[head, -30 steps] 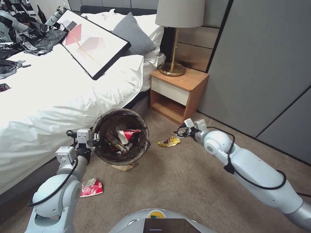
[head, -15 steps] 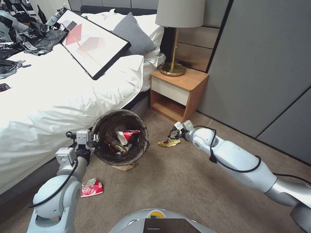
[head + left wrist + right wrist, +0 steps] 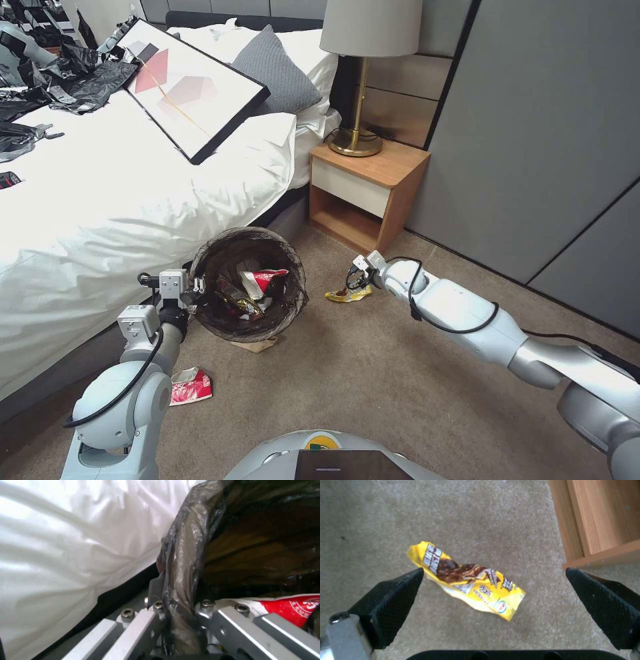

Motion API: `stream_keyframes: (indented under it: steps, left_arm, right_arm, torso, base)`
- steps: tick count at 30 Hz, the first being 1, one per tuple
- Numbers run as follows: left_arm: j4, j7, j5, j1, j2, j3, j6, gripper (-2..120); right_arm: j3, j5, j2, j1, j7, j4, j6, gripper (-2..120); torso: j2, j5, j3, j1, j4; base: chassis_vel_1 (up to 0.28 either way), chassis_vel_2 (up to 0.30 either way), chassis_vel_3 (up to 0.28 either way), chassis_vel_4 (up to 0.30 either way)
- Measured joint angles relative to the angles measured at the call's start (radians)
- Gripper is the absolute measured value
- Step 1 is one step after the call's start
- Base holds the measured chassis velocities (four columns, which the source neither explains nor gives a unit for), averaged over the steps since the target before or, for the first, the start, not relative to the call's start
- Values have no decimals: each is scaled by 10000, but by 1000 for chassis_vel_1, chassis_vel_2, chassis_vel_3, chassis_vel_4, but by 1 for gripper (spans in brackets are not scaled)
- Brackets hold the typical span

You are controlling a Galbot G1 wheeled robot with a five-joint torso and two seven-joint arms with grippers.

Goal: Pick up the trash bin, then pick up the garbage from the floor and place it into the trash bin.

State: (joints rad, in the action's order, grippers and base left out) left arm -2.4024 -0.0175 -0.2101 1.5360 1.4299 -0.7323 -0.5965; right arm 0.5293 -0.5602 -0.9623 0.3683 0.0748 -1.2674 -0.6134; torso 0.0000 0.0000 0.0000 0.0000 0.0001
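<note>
The trash bin (image 3: 219, 248), lined with a dark bag, hangs tilted beside the bed with several wrappers (image 3: 259, 283) inside. My left gripper (image 3: 194, 288) is shut on its near rim; the left wrist view shows the bag-covered rim (image 3: 182, 560) pinched between the fingers (image 3: 143, 620). A yellow snack wrapper (image 3: 348, 295) lies on the floor (image 3: 373, 380) in front of the nightstand. My right gripper (image 3: 353, 276) hovers just above it, open. In the right wrist view the wrapper (image 3: 466, 580) lies between the spread black pads (image 3: 396, 597). A red wrapper (image 3: 191, 387) lies near my left arm, and a brown paper bag (image 3: 255, 345) sits under the bin.
The white bed (image 3: 120, 200), with a framed picture (image 3: 190, 87) and black bags on it, borders the left. A wooden nightstand (image 3: 367, 190) with a lamp (image 3: 363, 80) stands just behind the yellow wrapper. Grey wall panels (image 3: 533, 147) close the right side. Open carpet lies in the middle.
My right arm has moved left and down, bringing its open gripper over the yellow wrapper. The left arm and bin have barely moved.
</note>
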Motion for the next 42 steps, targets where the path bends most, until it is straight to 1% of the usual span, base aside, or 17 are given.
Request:
stream_keyframes:
  steps: [2, 4, 5, 7, 9, 12, 16, 25, 27, 31, 34, 42]
  left_arm:
    - [0, -9, -1, -6, -4, -5, 0, 0]
    - [0, -19, -6, -17, 2, -18, 0, 0]
    - [0, -19, -6, -17, 2, -18, 0, 0]
    - [-1, -27, -10, -6, 22, -21, 1, 0]
    - [0, -28, -11, -2, 25, -22, 0, 0]
    - [3, -39, -35, -3, 21, -61, 1, 0]
    - [41, -40, -43, -38, 8, -69, 7, 0]
    - [96, -49, -41, -94, 46, -29, 35, 0]
    - [98, -58, -42, -82, 40, -60, 43, 0]
    - [108, -60, -41, -81, 43, -69, 61, 0]
    - [133, -63, -41, -75, 49, -48, 72, 0]
    - [182, -65, -38, -102, 50, -24, 79, 0]
  right_arm:
    - [95, 50, -92, -112, 56, 210, 24, 100]
    - [257, 285, -325, -348, 287, 729, 149, 100]
    - [257, 285, -325, -348, 287, 729, 149, 100]
    - [396, 582, -471, -482, 501, 1207, 356, 100]
    - [424, 641, -511, -502, 536, 1321, 407, 100]
    - [478, 797, -723, -539, 677, 1862, 616, 100]
    - [492, 812, -845, -534, 687, 1922, 642, 100]
    - [692, 800, -1433, -474, 606, 1875, 602, 100]
    - [835, 822, -1779, -598, 619, 2107, 608, 100]
    - [933, 835, -2003, -752, 664, 2322, 635, 100]
    - [1023, 882, -2265, -871, 746, 2704, 728, 100]
    - [1062, 944, -2418, -836, 787, 2955, 850, 100]
  torso:
    - [0, 1, 0, 0, 0]
    - [0, 1, 0, 0, 0]
    - [0, 1, 0, 0, 0]
    - [0, -2, 0, 0, -1]
    - [0, -2, 0, 0, -1]
    - [0, 0, 0, 0, -2]
    - [0, -2, 0, 0, -3]
    - [0, -2, 0, 0, -1]
    - [0, 0, 0, 0, 0]
    - [0, -2, 0, 0, 1]
    - [0, -2, 0, 0, 0]
    - [0, -2, 0, 0, -2]
  base:
    - [0, 0, 0, 0]
    - [0, 0, 0, 0]
    - [0, 0, 0, 0]
    - [0, 0, 0, 0]
    - [0, 0, 0, 0]
    - [0, 0, 0, 0]
    - [0, 0, 0, 0]
    - [0, 0, 0, 0]
    - [0, 0, 0, 0]
    - [0, 0, 0, 0]
    - [0, 0, 0, 0]
    - [0, 0, 0, 0]
